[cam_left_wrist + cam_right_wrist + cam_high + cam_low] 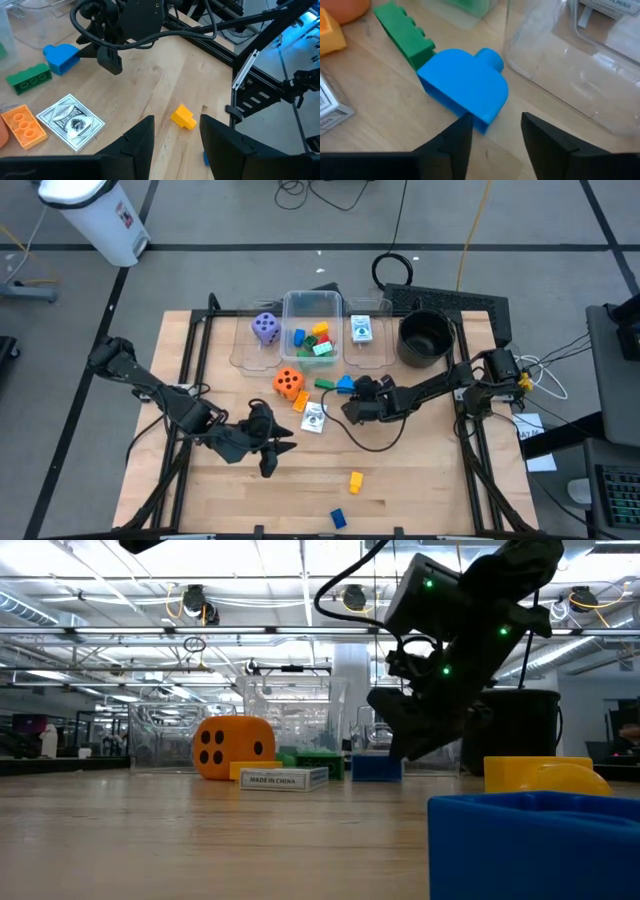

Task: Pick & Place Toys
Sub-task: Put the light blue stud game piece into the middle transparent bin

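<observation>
**Right gripper poised at blue block beside the tub**

A rounded blue block (465, 90) lies on the wooden table (420, 470), touching a green block (405, 35) and just in front of the clear plastic tub (318, 315), which holds several more blocks. The right gripper (492, 132) hangs low over the blue block's near edge, its fingers apart and not clamped on it. An orange die (288, 383) and a printed card (313, 418) lie just left of it; a purple die (265, 327) sits in a clear tray farther back. The left gripper (175, 132) waits nearer the front, fingers apart and empty, a yellow block (183, 117) on the table ahead of it. A black pot (424, 335) stands at the far right.
</observation>
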Robot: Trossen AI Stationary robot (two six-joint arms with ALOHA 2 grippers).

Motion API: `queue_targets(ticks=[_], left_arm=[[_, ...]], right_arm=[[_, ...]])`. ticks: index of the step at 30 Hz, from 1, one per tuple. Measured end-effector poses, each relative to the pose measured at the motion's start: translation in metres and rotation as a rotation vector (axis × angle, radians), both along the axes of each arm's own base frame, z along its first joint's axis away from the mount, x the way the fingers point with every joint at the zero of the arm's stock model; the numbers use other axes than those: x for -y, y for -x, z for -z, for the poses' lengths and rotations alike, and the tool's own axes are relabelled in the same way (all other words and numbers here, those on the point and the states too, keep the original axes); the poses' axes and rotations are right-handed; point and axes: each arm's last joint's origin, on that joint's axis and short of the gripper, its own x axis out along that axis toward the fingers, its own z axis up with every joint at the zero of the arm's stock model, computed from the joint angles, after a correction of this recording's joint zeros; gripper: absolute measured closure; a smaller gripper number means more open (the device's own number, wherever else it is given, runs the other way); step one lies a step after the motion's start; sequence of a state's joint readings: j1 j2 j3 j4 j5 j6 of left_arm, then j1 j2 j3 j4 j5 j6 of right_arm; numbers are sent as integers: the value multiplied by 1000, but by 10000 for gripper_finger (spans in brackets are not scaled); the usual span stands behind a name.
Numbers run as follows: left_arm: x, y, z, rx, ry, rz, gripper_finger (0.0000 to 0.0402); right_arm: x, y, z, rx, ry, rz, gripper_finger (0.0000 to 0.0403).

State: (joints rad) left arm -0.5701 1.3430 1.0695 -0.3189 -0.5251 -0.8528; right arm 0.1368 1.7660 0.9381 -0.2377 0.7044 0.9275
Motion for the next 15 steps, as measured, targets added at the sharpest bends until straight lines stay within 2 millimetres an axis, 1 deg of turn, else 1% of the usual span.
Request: queue_targets(ticks=[10, 15], left_arm=[[0, 0, 0, 0, 2, -1, 241], [0, 0, 0, 0, 4, -2, 241]], right_arm=[[-1, -5, -3, 34, 14, -39, 318], [-1, -6, -3, 34, -5, -50, 373]])
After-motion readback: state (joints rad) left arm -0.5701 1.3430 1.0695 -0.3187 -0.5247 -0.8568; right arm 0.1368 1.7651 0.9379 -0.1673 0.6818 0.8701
